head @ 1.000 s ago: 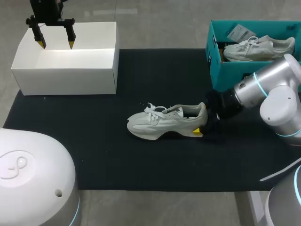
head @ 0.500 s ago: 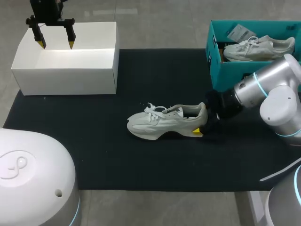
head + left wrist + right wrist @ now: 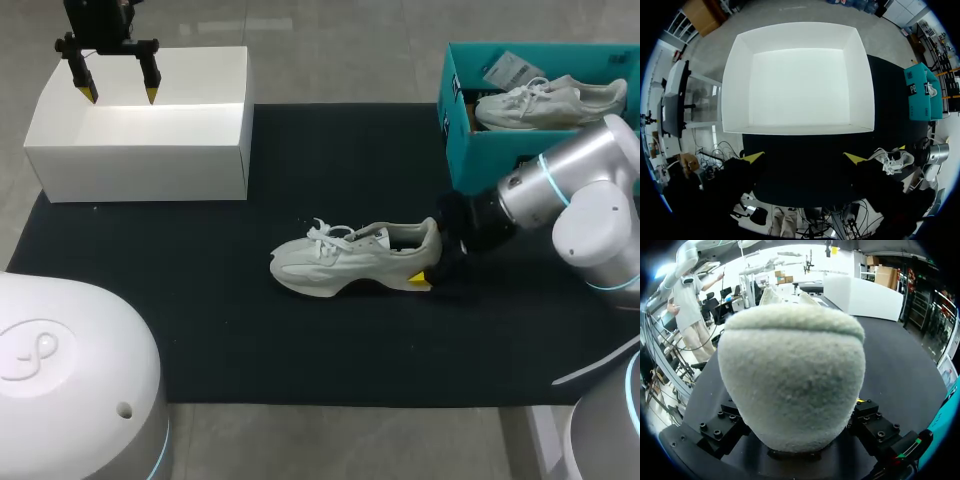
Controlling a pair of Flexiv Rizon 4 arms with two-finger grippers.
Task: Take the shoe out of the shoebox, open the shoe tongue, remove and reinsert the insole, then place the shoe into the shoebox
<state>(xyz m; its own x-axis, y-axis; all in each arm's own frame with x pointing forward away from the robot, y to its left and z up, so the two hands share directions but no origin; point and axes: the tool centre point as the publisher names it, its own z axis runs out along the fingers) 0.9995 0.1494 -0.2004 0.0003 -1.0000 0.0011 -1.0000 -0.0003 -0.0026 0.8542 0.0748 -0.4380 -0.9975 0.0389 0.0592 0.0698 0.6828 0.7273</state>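
At far left my left gripper (image 3: 120, 95) hangs over the back edge of the white box (image 3: 140, 160), fingers spread wide with nothing between them. The shoe (image 3: 340, 262) stands upright mid-mat on the black mat (image 3: 200, 320), toe toward the white box. My right gripper (image 3: 430, 265) clamps its heel from both sides. At far right the teal shoebox (image 3: 470, 155) holds a second shoe (image 3: 550, 100) and a white tag (image 3: 510, 70). I can't make out the print on the tag or the box.
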